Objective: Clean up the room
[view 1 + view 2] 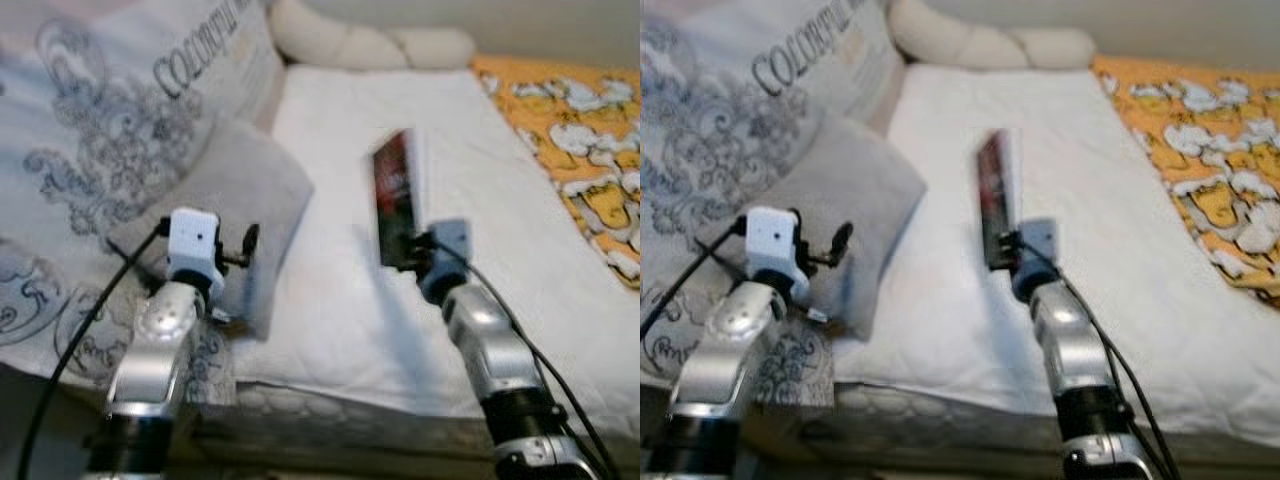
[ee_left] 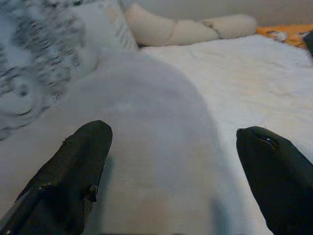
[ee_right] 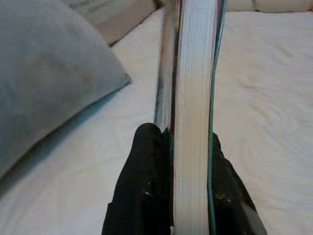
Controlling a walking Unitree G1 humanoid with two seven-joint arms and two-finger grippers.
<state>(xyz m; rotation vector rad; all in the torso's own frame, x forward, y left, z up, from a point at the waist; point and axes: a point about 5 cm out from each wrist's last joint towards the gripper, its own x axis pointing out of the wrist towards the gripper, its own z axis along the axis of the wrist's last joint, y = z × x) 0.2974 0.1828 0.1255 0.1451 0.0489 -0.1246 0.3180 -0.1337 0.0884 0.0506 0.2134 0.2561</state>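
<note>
The right gripper was clamped on a book, its two fingers pressed against the covers near one end, so the jaws stood only as far apart as the book was thick. The book stood on edge, page block facing the wrist and the rest running straight out past the fingertips, over the white bedsheet. Held by the covers like that, the pages stayed shut and the book could be carried without flopping open. From the head views it looked lifted clear of the sheet.

The left gripper was wide open and held nothing. Between and just beyond its spread fingers lay the grey pillow, close under them, though contact could not be made out. The wide spread suited a soft, bulky thing that needs a broad bite.

Past the pillow, on the outer side of the left jaws, leaned a large patterned cushion. Far ahead of both grippers a cream bolster lay along the head of the bed, and well to the outer side of the right jaws was an orange printed blanket.

I judged the tidying to be mid-way: book in hand awaiting a proper place, pillow not yet gripped.
</note>
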